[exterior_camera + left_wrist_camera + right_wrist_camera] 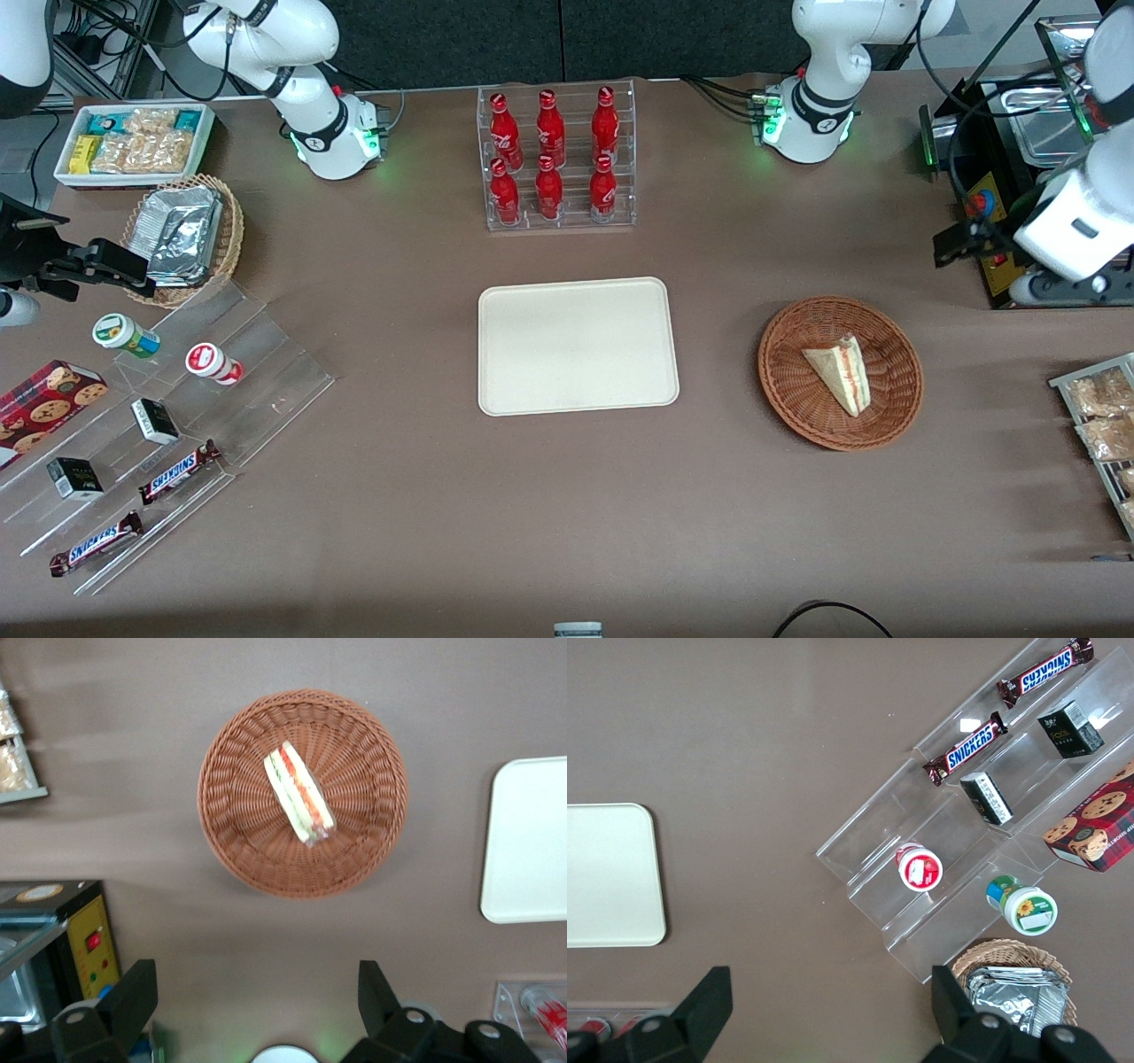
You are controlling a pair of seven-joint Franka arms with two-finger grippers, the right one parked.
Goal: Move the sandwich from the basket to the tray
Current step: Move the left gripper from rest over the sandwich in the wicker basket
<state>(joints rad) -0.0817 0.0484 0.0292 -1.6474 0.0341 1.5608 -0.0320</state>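
Note:
The sandwich (840, 372), a cream wedge with a red and green filling stripe, lies in the reddish-brown wicker basket (788, 390). Both also show in the left wrist view, the sandwich (299, 794) in the middle of the basket (230, 815). The cream-white tray (578, 345) lies flat and bare at the table's middle, beside the basket; its edge shows in the left wrist view (527, 842). My left gripper (957, 244) hangs high above the table, farther from the front camera than the basket. In the wrist view the gripper (255, 979) is open and empty, with bare table between its fingers.
A clear rack of red bottles (556, 159) stands farther from the camera than the tray. A black and yellow machine (992, 177) and a rack of snack bags (1099, 425) stand at the working arm's end. Clear steps with snacks (159, 443) lie toward the parked arm's end.

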